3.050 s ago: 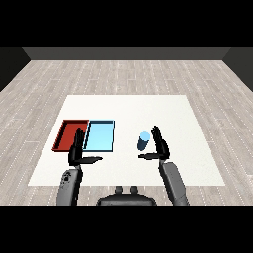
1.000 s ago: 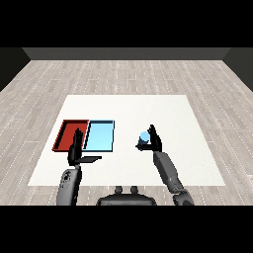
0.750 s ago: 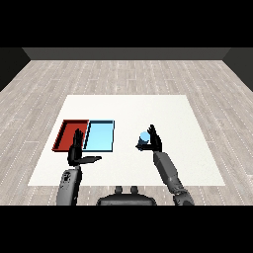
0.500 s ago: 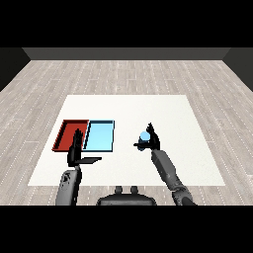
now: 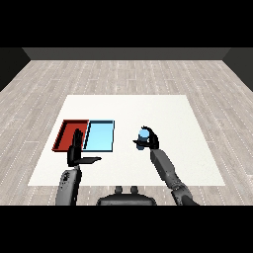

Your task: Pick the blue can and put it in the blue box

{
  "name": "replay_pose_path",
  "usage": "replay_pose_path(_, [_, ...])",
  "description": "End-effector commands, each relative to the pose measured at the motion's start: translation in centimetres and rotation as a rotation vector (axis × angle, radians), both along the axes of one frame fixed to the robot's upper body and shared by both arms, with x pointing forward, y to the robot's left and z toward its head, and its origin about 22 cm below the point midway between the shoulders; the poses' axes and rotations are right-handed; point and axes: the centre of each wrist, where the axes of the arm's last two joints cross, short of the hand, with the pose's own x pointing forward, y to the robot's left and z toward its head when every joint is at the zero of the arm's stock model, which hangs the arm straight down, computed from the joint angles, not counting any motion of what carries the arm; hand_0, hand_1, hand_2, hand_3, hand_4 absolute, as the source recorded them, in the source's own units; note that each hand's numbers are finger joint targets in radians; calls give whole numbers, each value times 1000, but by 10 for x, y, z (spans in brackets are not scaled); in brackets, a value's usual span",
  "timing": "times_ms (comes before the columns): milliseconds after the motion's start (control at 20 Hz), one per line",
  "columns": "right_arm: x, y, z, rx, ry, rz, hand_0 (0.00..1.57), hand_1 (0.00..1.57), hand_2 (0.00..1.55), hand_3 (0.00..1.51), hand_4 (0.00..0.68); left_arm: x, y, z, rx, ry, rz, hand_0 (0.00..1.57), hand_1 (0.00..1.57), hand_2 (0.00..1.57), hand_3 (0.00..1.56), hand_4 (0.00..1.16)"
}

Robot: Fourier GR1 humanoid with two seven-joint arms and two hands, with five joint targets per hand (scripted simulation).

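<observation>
The blue can (image 5: 144, 137) stands upright, right of the middle of the white table, with my right hand (image 5: 150, 141) curled round it. Whether it is lifted off the table I cannot tell. The light blue tray (image 5: 100, 136) lies to the can's left, with nothing in it. My left hand (image 5: 76, 150) hovers in front of the trays, fingers straight and thumb pointing right, holding nothing.
A red tray (image 5: 69, 134) lies against the blue tray's left side, partly behind my left hand. The white table (image 5: 163, 113) stretches out around them, with grey wooden floor beyond its edges.
My right hand has closed its fingers round the can. The left hand has stayed where it was.
</observation>
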Motion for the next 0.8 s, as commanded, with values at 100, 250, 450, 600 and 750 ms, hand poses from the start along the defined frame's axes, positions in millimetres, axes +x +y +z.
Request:
replay_pose_path(100, [-5, 8, 5, -55, 40, -43, 1472, 1472, 1461, 1444, 554, 5, 8, 3, -14, 3, -2, 0, 0, 0, 0, 0])
replay_pose_path(250, [2, 6, 2, -53, 6, -27, 1456, 1456, 1449, 1419, 523, 0, -1, 12, 22, -6, -1, 0, 0, 0, 0, 0])
replay_pose_path(450, [0, 20, 10, -72, -73, -9, 1465, 1465, 1467, 1324, 448, -11, -8, -1, 26, 0, -6, 0, 0, 0, 0, 0])
replay_pose_path(600, [11, 25, 26, -133, -142, -10, 1451, 1451, 1470, 1348, 477, -4, -1, 5, -4, 25, -20, 0, 0, 0, 0, 0])
replay_pose_path(750, [1, 31, 29, -170, -198, 5, 1452, 1452, 1475, 1367, 498, -6, -1, 5, 11, 3, -12, 0, 0, 0, 0, 0])
